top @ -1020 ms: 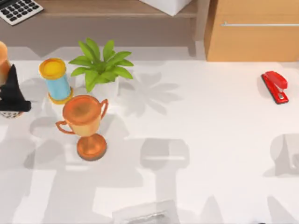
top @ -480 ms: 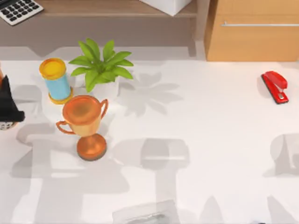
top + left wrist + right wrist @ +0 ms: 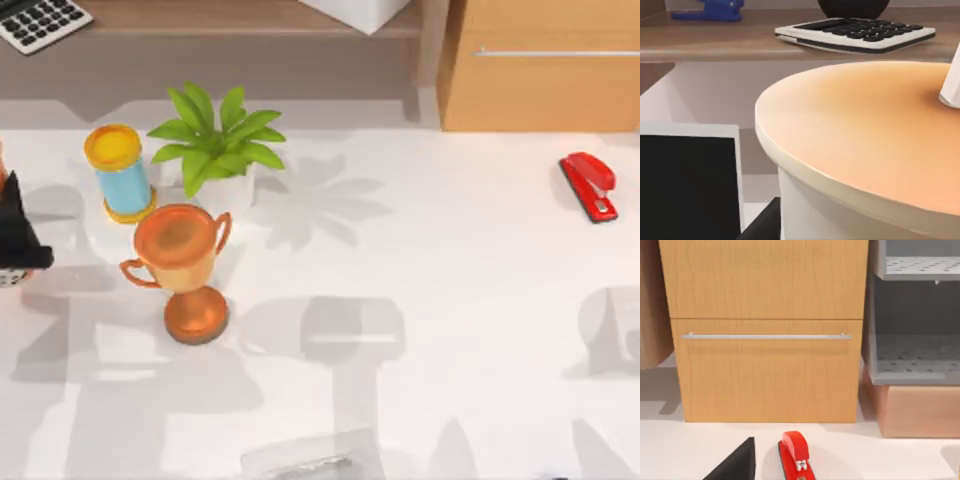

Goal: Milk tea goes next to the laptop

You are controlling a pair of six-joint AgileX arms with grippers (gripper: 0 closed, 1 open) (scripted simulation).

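The milk tea's peach-tan lid (image 3: 865, 135) sits very close in the left wrist view, with the base of its white straw (image 3: 951, 90) at the edge. My left gripper (image 3: 12, 240) is at the table's far left edge in the top view, shut on the milk tea, whose body is cut off by the picture's edge. Beside the cup stands a black panel with a pale frame (image 3: 685, 185), which looks like the laptop's screen. My right arm stays parked at the right; a black part of its gripper (image 3: 735, 465) shows near the red stapler.
An orange trophy (image 3: 180, 265), a blue cylinder with yellow ends (image 3: 118, 170) and a potted plant (image 3: 215, 140) stand just right of my left gripper. A red stapler (image 3: 588, 185) lies far right before a wooden drawer cabinet (image 3: 540, 70). A calculator (image 3: 40, 20) rests on the back shelf.
My left gripper has carried the milk tea leftward and slightly toward the front, nearly out of the top view. Its shadow shifted left too. Nothing else moved.
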